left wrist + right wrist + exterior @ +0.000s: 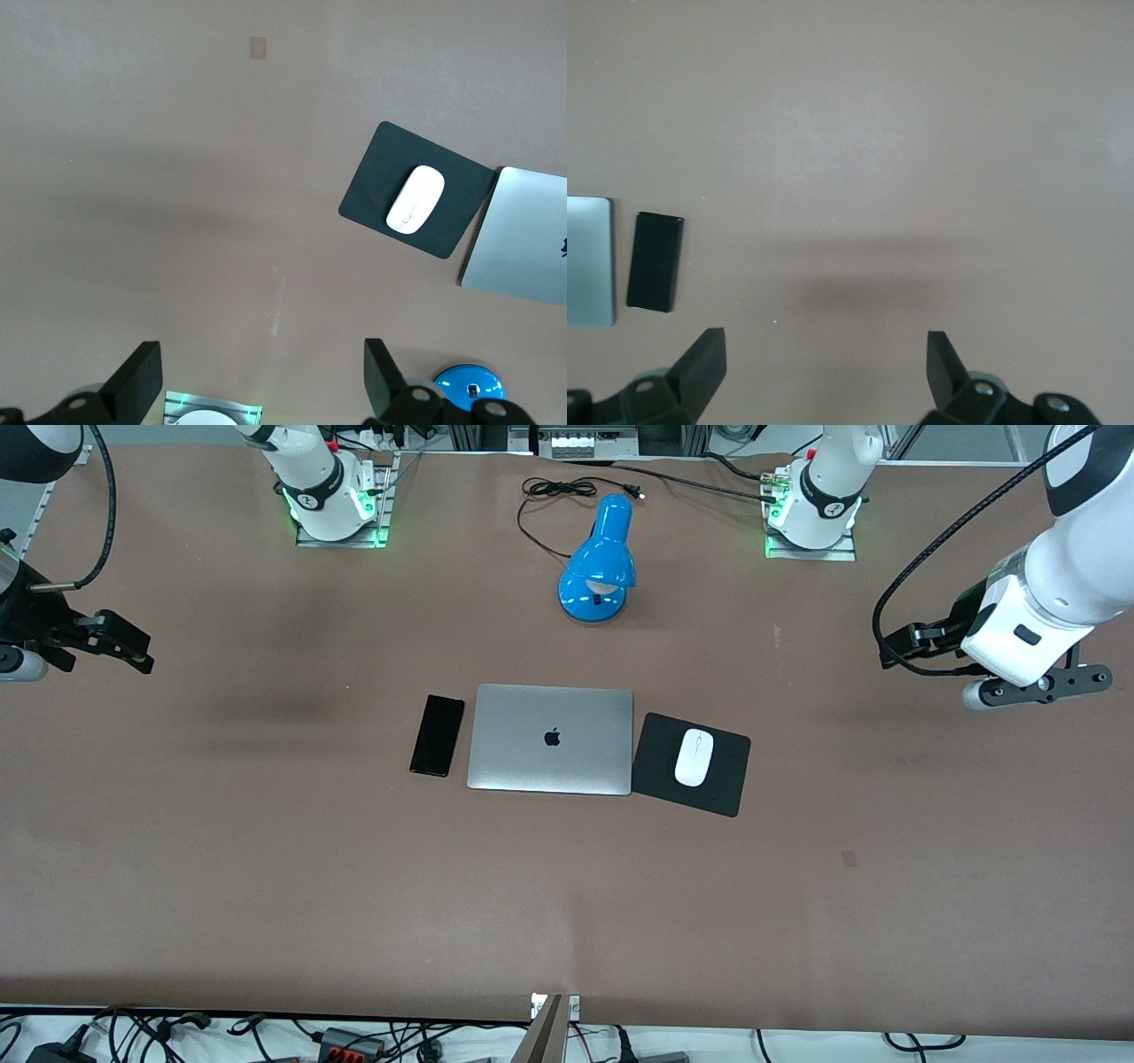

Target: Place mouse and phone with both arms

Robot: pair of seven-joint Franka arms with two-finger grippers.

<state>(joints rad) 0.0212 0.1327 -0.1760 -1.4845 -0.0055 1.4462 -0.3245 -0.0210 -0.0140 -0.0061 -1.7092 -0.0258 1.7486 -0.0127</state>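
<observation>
You have a broad brown worktop [266, 850] carrying everything. The two white robot arms with dark joints wait at its ends: the left arm [1054, 593] and the right arm [27, 452].

Largest of the objects is the closed silver laptop [551, 740] at the middle, its lid showing a black apple logo, the only mark you can read. Farther from the front camera stands a glossy blue desk lamp [601, 562] with a black cord.

Touching the laptop's edge toward the left arm's end lies a black square mouse pad [722, 779], and on it rests the small white oval mouse [694, 756]. Just beside the laptop toward the right arm's end, apart from it, lies the slim black glossy phone [438, 735], flat on the worktop.

The left gripper [261, 376] hangs over bare worktop at its end, jaws spread wide, holding nothing. The right gripper [824, 367] hangs likewise at its own end, jaws spread wide and empty.
</observation>
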